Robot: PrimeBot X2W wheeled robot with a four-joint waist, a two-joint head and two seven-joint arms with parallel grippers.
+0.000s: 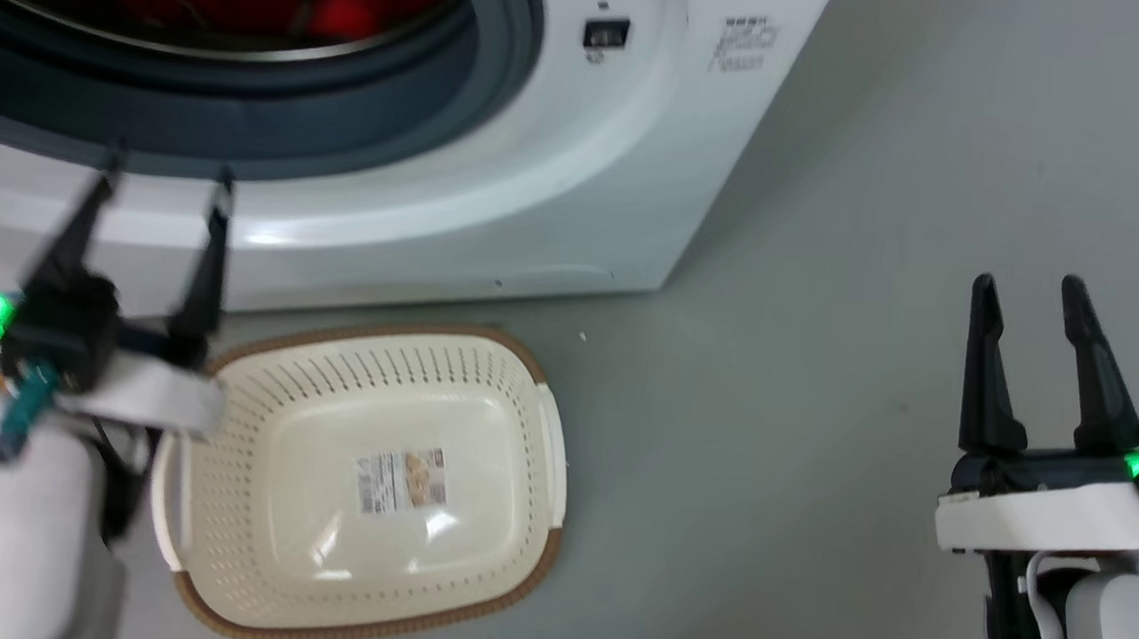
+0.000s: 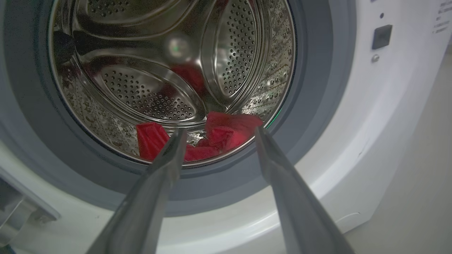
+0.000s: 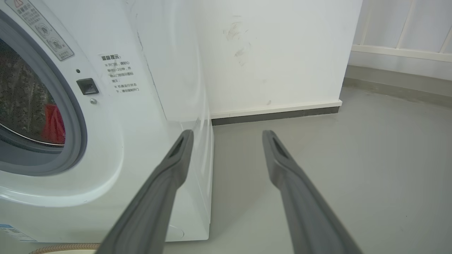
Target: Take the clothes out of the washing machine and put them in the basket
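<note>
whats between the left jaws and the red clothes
In the left wrist view, only the washing machine's grey rubber rim and the drum's steel lip.

Smooth grey-green floor (image 1: 833,278), head view, carrying two items. A large white front-loading washing machine (image 1: 579,190) stands on it at the upper left, its lower front edge meeting the floor. A cream perforated plastic rectangular basket with a brown rim (image 1: 368,330) sits upright on the floor just in front of the machine's base; whether the two touch cannot be told. A paper label (image 1: 401,480) shows on the basket's base. A small pale speck (image 1: 582,336) lies on the floor near the basket's far right corner. In the right wrist view the floor runs back to a white wall with a dark skirting strip (image 3: 275,114) beside the machine.
</note>
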